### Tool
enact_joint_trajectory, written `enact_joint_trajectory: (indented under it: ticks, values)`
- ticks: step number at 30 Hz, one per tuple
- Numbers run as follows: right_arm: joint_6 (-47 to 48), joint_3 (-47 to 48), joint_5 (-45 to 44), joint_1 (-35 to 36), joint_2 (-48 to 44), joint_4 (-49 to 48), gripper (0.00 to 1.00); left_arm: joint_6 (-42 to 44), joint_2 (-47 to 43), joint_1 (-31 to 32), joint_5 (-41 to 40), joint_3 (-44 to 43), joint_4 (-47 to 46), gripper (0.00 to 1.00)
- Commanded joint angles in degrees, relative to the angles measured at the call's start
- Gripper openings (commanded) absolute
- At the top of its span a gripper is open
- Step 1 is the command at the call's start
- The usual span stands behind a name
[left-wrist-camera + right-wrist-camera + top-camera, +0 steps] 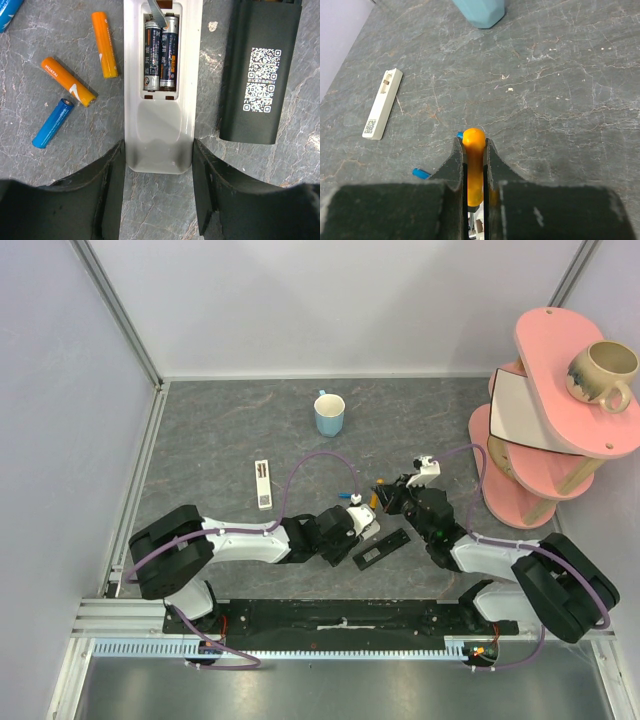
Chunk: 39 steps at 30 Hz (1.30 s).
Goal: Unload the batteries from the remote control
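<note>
Left claw: matte black fingers pressed against both long sides of the white remote, a smooth plastic slab with rounded corners that lies flat on the table, compartment open. Two dark cells sit side by side inside the compartment.

Right claw: clamped on a glossy, round-ended orange handle of a metal-tipped prying tool.

Loose orange cells and a loose blue cell, slim cylinders, lie on the table left of the white remote. A matte black remote with a white QR label lies just to its right.

Table: flat and grey, with pale stone veining. Plain pale wall panels in aluminium framing enclose it.
</note>
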State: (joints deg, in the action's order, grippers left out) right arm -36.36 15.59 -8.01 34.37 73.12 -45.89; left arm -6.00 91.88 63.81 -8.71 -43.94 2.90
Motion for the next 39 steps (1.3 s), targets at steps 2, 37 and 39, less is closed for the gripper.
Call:
enact_joint_trajectory:
  ticks: [2, 37, 39]
  values:
    - [1.20, 0.67, -3.06, 0.70, 0.71, -5.52, 0.00, -0.24, 1.90, -0.18, -0.61, -0.70, 2.02, 0.18]
    - [6.48, 0.23, -12.03, 5.62, -1.23, -0.96, 0.00, -0.33, 2.26, -0.18, -1.40, -1.06, 2.55, 0.18]
    - [6.65, 0.14, -12.55, 5.79, -2.10, -0.61, 0.00, -0.33, 2.34, -0.18, -1.40, -1.14, 2.55, 0.18]
